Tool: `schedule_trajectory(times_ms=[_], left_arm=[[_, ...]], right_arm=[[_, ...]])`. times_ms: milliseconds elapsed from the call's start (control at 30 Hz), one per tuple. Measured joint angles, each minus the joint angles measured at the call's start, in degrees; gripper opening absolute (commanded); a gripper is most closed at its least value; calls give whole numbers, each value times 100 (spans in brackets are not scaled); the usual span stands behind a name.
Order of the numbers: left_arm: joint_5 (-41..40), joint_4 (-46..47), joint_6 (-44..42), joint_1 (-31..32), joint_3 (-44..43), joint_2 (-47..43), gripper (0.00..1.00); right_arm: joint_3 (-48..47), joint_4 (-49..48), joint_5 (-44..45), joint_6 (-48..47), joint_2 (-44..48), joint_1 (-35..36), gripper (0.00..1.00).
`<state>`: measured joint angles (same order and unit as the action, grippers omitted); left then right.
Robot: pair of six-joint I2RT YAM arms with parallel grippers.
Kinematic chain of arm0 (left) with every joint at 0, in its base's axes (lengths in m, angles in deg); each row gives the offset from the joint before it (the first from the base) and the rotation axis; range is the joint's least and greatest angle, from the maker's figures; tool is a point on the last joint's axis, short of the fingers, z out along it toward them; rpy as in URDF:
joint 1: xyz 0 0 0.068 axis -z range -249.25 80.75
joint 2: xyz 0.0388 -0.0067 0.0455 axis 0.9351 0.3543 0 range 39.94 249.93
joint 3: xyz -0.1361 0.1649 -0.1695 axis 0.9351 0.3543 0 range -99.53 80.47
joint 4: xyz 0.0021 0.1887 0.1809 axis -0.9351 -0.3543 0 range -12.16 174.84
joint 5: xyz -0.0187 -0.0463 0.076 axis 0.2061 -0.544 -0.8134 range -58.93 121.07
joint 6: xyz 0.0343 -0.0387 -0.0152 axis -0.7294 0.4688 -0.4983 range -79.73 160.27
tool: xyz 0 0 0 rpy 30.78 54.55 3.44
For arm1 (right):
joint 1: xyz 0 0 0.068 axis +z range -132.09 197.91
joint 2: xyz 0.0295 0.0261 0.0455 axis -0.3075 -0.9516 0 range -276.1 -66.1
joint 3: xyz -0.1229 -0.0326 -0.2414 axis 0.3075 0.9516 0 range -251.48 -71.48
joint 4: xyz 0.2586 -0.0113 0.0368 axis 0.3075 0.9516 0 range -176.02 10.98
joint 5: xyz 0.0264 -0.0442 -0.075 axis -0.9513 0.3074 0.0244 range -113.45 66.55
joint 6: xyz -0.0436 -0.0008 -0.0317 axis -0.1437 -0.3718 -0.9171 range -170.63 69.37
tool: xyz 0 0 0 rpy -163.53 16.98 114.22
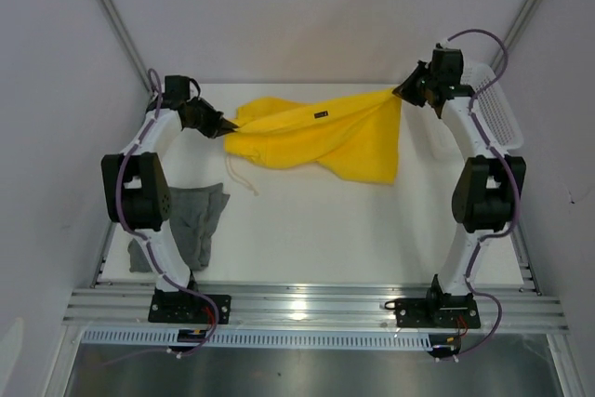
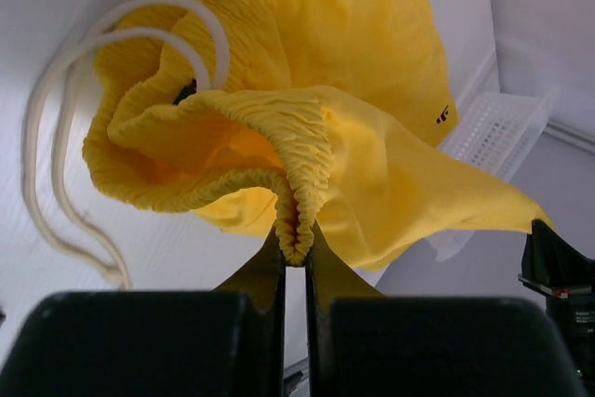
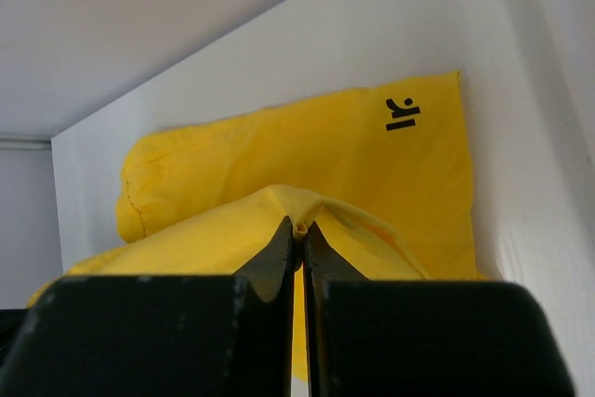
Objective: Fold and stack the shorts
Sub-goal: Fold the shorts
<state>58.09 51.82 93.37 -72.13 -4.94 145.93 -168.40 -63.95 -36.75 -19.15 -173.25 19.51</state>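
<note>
White tabletop [image 1: 325,239] below, grey walls all round, and the yellow shorts [image 1: 321,137] are slung between your two grippers. Your left gripper [image 1: 224,125] is pinched tight on the gathered waistband. Its wrist view shows the elastic ruffle squeezed between the fingers, with the pale drawstring [image 2: 56,183] looping down beside it. Your right gripper [image 1: 402,93] is clamped just as hard on a fold at the other end, a leg corner by the look of it, jaws all but meeting through the cloth. What matters here is that the garment's long axis runs straight from one gripper to the other, across the tabletop. The bulk of the cloth hangs below that line and back toward the arm bases, deepest on the right gripper's side. Whether the lowest edge touches the surface, you can't tell from above. Any lay-down, I'd judge, goes downward and toward the bases with both grippers together, that line held taut. The grey shorts [image 1: 198,216] lie crumpled on the tabletop, well to the near side of the left gripper beside that arm and far from the right one, so the left arm is plainly nearer. A white mesh basket [image 1: 499,113] sits just outside the right gripper, so mind it when you lower.
</note>
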Motion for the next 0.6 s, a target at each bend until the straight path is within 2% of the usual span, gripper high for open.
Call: schedule_trajectory(times_ms=[67, 100, 133, 167, 200, 400, 533, 600], left_arm=[[33, 87, 4, -24, -409, 503, 27], [57, 85, 26, -33, -616, 717, 46], [74, 166, 37, -44, -815, 942, 92], [109, 221, 90, -57, -1003, 1139, 99], [136, 280, 164, -66, -1172, 1309, 99], [157, 337, 234, -83, -1757, 1646, 99], [7, 350, 168, -85, -1731, 1423, 99], [-138, 411, 83, -85, -1386, 1084, 99]], right_arm=[[-496, -140, 59, 57, -619, 52, 10], [-693, -190, 116, 129, -890, 83, 23], [-817, -271, 190, 199, -1132, 107, 33], [-866, -339, 271, 271, -1340, 120, 52], [-870, -365, 387, 343, -1504, 127, 97], [-1106, -133, 903, 247, -2090, 157, 100], [-811, -299, 894, 37, -1740, 238, 99], [-577, -306, 846, -118, -1427, 291, 99]])
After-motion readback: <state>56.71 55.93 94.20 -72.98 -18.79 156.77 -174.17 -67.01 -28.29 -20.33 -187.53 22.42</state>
